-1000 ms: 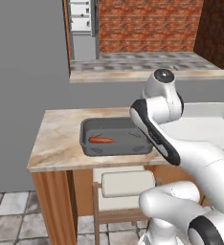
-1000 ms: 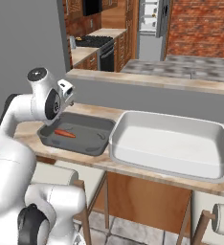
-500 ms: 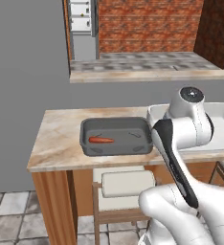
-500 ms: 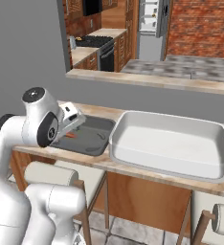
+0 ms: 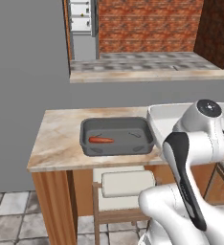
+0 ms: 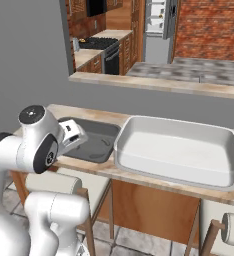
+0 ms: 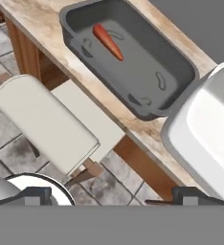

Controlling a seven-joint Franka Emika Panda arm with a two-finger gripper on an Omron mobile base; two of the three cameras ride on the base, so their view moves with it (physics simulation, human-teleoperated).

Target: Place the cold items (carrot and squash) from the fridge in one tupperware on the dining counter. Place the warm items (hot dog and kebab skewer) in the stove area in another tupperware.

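My jaws (image 7: 111, 195) stand wide and empty, pulled back off the bench (image 5: 61, 139). The carrot (image 5: 101, 140) lies in the grey tub (image 5: 117, 136); squash comes next, I judge.

**Arm folded back, jaws wide apart**

The gripper (image 7: 111, 194) stands fully open with nothing between its fingertips (image 7: 37, 194), held off the near edge of the dining counter (image 5: 56, 148) and looking down across it. The white arm is bent sharply, its elbow raised beside the counter. The hand seems to tilt slightly toward the counter.
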